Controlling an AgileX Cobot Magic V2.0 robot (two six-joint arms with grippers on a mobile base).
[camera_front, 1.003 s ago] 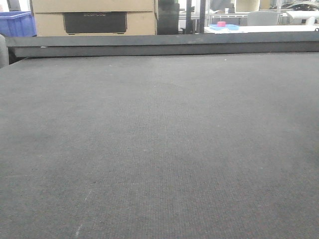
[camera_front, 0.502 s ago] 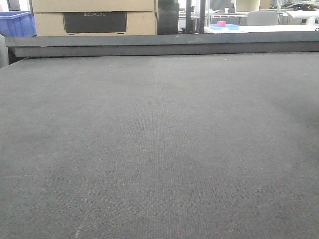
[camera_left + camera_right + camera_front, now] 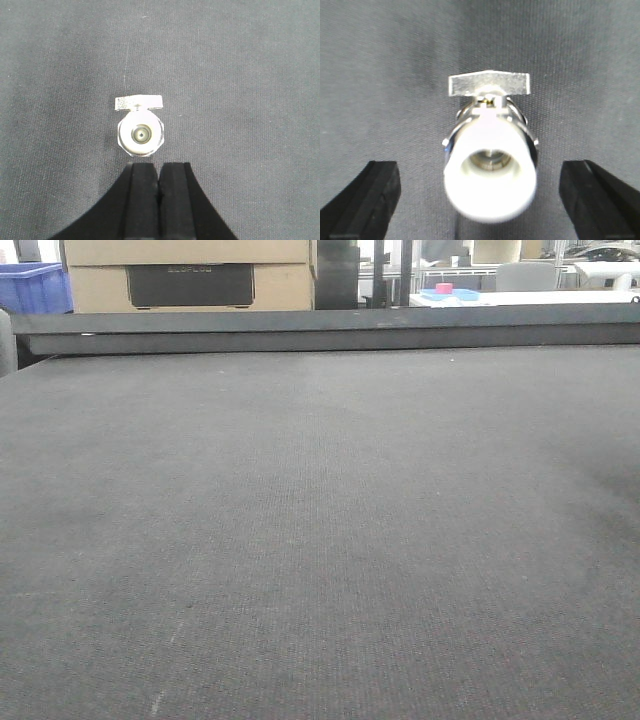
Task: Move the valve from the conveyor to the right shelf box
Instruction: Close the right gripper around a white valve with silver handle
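Metal valve (image 3: 490, 150) centred in wide-open right tool (image 3: 480, 197), untouched, left tool (image 3: 158, 197) closed, empty, just behind valve

Workshop: conveyor (image 3: 320, 540); cardboard boxes (image 3: 190, 275)

Dark grey fine-woven conveyor (image 3: 320, 540); silver, white-ended valve (image 3: 490, 145).

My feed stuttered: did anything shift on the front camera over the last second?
Nothing visibly changed. The conveyor, its black rail, the cardboard box and the blue bin behind it sit as before in the front view. The wrist views have no earlier picture to compare.
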